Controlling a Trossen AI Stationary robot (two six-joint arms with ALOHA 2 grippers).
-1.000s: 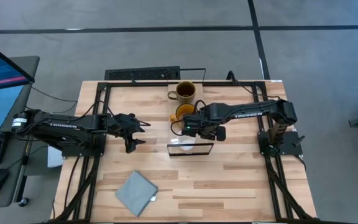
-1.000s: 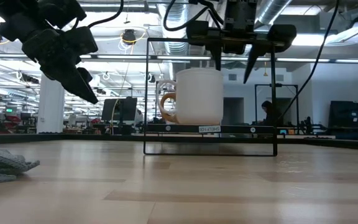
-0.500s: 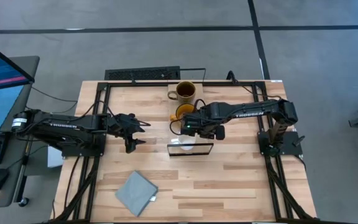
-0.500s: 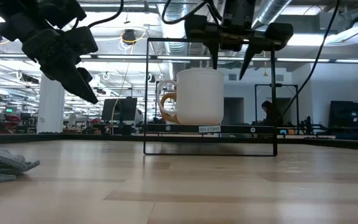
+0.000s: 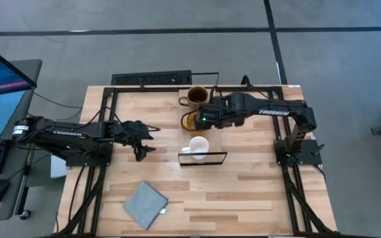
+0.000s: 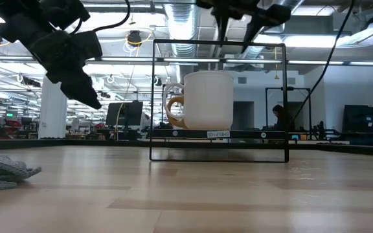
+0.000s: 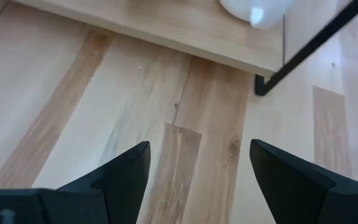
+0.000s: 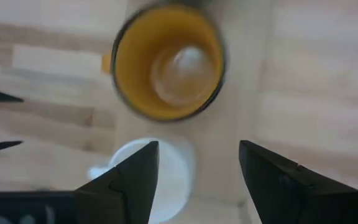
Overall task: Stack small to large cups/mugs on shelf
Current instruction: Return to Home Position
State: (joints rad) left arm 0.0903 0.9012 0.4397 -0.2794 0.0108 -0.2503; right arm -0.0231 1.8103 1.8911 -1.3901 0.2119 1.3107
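The small white mug [image 5: 199,145] stands upright on the pale shelf plank [image 7: 166,25], just inside the black wire frame [image 5: 202,158]; it also shows in the low view [image 6: 207,100]. The yellow-orange mug [image 8: 169,62] stands behind it on its base, and the dark brown mug [image 5: 197,97] stands farther back. My right gripper [image 5: 202,120] hovers open above the yellow mug, touching nothing; it also shows in its own wrist view [image 8: 197,180]. My left gripper [image 5: 144,139] is open and empty, in the air left of the shelf.
A grey-blue cloth [image 5: 144,203] lies near the table's front left. The wire frame [image 6: 219,42] rises around and over the white mug. Bare tabletop lies left and right of the shelf.
My right gripper has risen from just over the white mug and gone toward the table's far edge, and now hangs over the yellow mug. The white mug stays where it was on the shelf.
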